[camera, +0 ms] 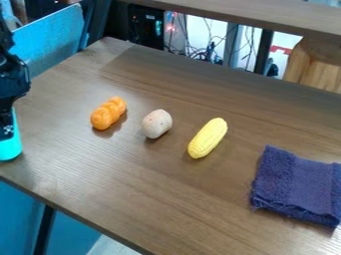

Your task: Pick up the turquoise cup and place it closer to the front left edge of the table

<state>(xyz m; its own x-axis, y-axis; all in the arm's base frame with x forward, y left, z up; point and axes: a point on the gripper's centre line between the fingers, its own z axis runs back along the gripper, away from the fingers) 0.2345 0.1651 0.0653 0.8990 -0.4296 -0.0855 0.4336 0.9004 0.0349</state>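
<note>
At the left edge of the camera view, the black gripper (8,130) hangs over the table's left side, with a turquoise object (9,147) at its lower end; whether it is held cannot be told. An orange lumpy toy (108,113) lies to the right of the gripper, apart from it. Beside that sits a pale, speckled, roundish object (157,123). Farther right a yellow corn cob (208,138) lies at a slant. A folded dark purple cloth (297,186) rests near the right edge.
The brown wooden table (166,199) has its front edge running from the left down to the bottom middle. Behind it are a blue panel (52,45), tangled cables, a wooden shelf (266,17) and a light wooden block (314,64).
</note>
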